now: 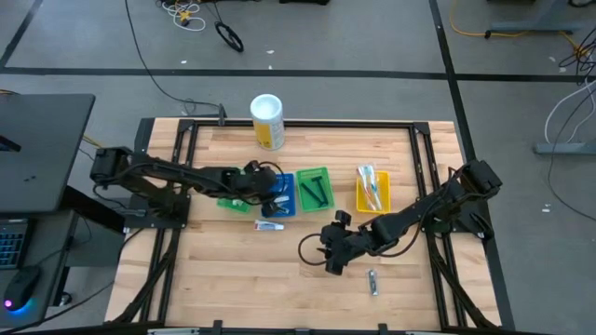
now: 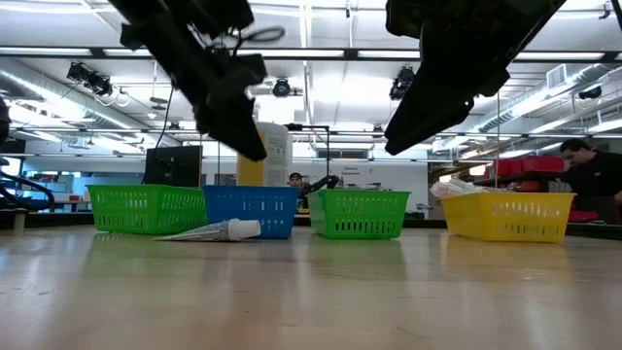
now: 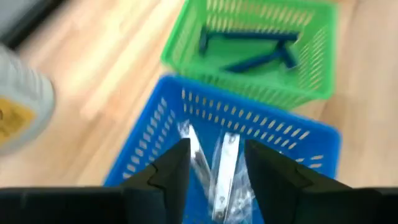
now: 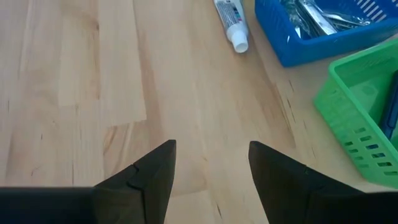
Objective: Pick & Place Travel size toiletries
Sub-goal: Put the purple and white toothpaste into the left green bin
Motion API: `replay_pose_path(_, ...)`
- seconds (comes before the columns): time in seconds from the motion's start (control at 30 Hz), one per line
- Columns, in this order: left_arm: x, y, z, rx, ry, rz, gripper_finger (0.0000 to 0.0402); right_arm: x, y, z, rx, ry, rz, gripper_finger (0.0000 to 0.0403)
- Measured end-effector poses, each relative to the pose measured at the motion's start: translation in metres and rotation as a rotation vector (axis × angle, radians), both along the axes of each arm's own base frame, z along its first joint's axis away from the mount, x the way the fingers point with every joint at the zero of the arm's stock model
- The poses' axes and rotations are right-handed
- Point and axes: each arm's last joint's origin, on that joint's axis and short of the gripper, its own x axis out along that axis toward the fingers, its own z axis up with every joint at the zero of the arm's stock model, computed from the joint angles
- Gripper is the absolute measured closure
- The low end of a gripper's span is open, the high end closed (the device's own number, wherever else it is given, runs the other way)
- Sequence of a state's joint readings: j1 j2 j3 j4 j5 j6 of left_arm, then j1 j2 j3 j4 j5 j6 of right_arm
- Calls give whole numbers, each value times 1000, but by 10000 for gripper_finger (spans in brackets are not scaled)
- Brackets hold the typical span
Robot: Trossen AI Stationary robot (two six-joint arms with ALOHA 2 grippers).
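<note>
Wooden table [image 1: 242, 270], light planks, dark frame around it. On it in a row: green tray [image 1: 230, 202] at the left, mostly under the arm, blue tray [image 1: 283, 194], second green tray [image 1: 314, 187], yellow tray [image 1: 372, 191]. White-and-yellow canister [image 1: 267, 121] upright near the far edge. White-and-blue tube [image 1: 270, 224] lies flat just in front of the blue tray. Small silvery nail clipper lies alone toward the near edge, well apart from the trays.

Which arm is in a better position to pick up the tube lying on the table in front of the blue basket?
Probably the left: the left gripper hovers open over the blue basket, right beside the tube. The right gripper, also open, is farther off.
</note>
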State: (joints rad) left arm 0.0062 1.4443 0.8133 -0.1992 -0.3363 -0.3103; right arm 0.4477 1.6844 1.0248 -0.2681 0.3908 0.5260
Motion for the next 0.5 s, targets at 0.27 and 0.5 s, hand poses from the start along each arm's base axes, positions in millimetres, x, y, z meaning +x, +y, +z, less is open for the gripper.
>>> replay_pose_path(0.27,-10,-42,22,60,-57,-198,225,0,0,0,2,-3,-1,190)
replay_pose_path(0.5,-15,-101,3,115,-19,-315,234,1,0,0,5,-9,-1,190)
